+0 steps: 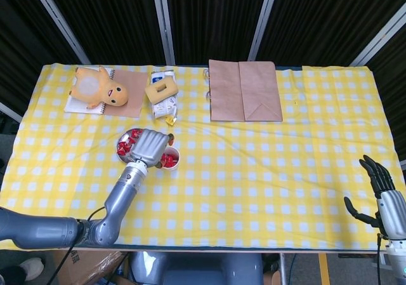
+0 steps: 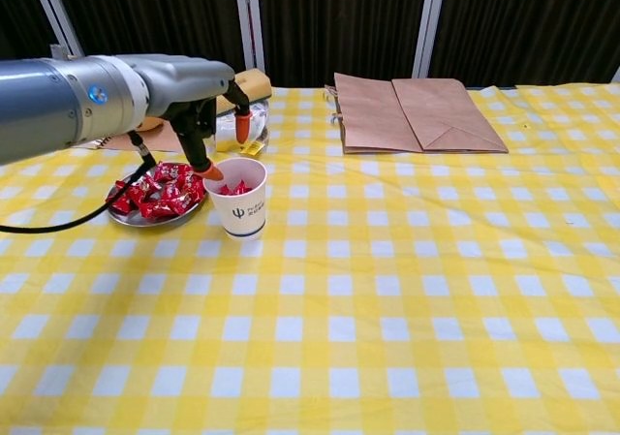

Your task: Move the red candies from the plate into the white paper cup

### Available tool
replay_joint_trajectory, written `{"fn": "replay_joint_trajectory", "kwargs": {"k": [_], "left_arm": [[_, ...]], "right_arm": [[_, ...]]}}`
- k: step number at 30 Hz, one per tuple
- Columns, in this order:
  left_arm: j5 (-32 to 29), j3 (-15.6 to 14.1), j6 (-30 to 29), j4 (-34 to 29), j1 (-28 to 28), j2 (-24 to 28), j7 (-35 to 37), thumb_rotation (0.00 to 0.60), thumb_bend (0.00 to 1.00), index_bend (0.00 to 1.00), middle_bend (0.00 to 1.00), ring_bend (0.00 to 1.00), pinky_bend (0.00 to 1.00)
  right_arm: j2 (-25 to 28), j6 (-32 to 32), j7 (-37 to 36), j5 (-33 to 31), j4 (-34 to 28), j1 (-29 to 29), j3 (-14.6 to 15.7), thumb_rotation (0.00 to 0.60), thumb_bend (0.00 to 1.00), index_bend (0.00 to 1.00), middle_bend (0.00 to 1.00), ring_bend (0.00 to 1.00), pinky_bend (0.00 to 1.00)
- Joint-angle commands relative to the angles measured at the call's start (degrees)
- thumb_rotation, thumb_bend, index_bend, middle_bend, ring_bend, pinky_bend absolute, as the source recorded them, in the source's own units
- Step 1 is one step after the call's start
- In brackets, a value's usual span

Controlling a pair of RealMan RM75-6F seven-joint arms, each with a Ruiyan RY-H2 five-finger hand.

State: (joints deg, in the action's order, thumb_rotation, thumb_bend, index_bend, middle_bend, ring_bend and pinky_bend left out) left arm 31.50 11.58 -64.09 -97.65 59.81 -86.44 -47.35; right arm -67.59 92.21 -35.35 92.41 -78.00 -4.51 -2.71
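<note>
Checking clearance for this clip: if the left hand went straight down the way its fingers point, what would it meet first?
Most likely the white paper cup. The left hand hangs with its orange fingertips just above the cup's near-left rim, beside the plate. Depth is unclear, so it might clip the rim or graze the plate's candies.
</note>
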Motion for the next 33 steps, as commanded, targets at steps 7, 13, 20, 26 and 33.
{"fn": "replay_joint_trajectory", "kwargs": {"k": [7, 13, 20, 26, 33], "left_arm": [[-2.45, -1.09, 0.32, 1.47, -2.17, 4.75, 0.85, 0.600, 0.22, 0.36, 0.95, 1.00, 1.00], [-4.98, -2.37, 2.33, 4.23, -2.45, 4.87, 0.42, 0.600, 0.22, 0.38, 0.95, 1.00, 1.00], [-7.10, -4.77, 4.27, 7.43, -2.50, 3.56, -1.27, 0.600, 0.22, 0.41, 0.95, 1.00, 1.00], [-8.17, -5.98, 5.35, 11.04, -2.55, 1.18, -1.94, 0.600, 0.24, 0.41, 0.95, 1.00, 1.00], [-8.93, -5.91, 6.70, 15.21, -2.72, -2.03, -1.24, 0.600, 0.25, 0.42, 0.95, 1.00, 1.00]], "right_arm": [[-0.03, -0.15, 0.08, 0.05, -0.08, -0.07, 0.06, 0.600, 0.42, 0.00, 0.00, 0.00, 0.00], [-0.12, -0.37, 0.49, -0.01, -0.07, -0.13, 0.09, 0.600, 0.42, 0.00, 0.00, 0.00, 0.00], [-0.16, -0.47, 0.54, -0.08, -0.04, -0.16, 0.09, 0.600, 0.42, 0.00, 0.00, 0.00, 0.00], [-0.17, -0.42, 0.56, -0.12, -0.05, -0.13, 0.07, 0.600, 0.42, 0.00, 0.00, 0.00, 0.00], [-0.14, -0.46, 0.48, -0.09, -0.05, -0.14, 0.11, 0.600, 0.42, 0.00, 0.00, 0.00, 0.00]]}}
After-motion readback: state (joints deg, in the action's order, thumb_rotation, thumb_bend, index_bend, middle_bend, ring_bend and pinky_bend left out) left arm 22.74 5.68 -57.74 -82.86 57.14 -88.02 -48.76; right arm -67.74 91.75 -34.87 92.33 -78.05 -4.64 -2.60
